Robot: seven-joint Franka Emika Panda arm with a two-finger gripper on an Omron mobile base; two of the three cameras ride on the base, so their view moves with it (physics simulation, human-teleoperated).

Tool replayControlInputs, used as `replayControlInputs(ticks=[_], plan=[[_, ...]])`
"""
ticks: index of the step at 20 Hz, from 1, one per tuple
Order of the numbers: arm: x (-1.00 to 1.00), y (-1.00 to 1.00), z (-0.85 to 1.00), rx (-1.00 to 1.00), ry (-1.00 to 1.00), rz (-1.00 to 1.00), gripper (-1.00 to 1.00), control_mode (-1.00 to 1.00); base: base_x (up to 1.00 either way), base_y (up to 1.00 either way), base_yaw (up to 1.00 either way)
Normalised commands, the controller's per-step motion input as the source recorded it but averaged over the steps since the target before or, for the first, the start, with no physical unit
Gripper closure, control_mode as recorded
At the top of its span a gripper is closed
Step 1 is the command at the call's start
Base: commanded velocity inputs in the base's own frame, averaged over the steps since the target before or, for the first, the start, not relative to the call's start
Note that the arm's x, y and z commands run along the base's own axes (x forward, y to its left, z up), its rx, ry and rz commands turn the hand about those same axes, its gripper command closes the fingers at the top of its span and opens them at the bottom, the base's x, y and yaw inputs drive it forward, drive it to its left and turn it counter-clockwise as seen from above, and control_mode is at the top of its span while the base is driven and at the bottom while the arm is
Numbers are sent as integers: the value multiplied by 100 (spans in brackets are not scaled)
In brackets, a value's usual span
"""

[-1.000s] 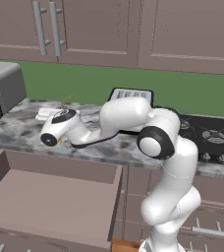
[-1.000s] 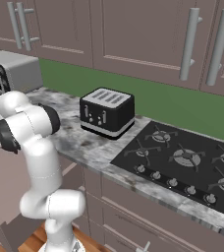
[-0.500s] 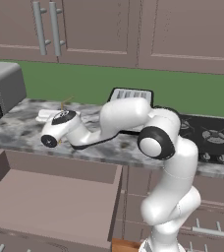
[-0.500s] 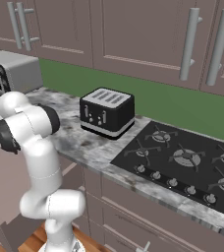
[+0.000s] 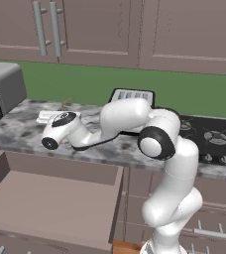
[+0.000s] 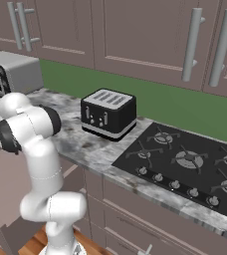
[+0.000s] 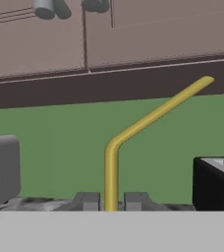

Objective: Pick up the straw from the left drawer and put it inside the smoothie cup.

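Straw (image 7: pixel 111 167) is held upright between the closed fingertips of the gripper (image 7: pixel 111 202), above the counter (image 5: pixel 16 134).
It is gripped high on its straight shaft, bent end uppermost; it is judged light, thin and easily crushed or slipped, so a gentle hold near the bend is favoured. The left drawer (image 5: pixel 50 198) is seen open below.

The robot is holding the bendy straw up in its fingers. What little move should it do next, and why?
Probably lower the straw gently, straight down. In the hand view it stands upright between the gripper's fingertips, bent end on top, so it is gripped. The left drawer below lies open with nothing in it. I cannot see the cup, so go slowly.
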Motion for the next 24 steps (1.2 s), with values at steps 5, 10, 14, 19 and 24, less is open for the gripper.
replayControlInputs(ticks=[5, 10, 14, 19, 24], plan=[[1, 1, 0, 0, 0, 0, 100, -100, 0, 0, 0], [1, 3, 0, 0, 0, 0, 100, -100, 0, 0, 0], [0, 2, -7, 0, 0, 0, 100, -100, 0, 0, 0], [0, 0, -24, 0, 0, 0, 100, -100, 0, 0, 0], [0, 0, -12, 0, 0, 0, 100, -100, 0, 0, 0]])
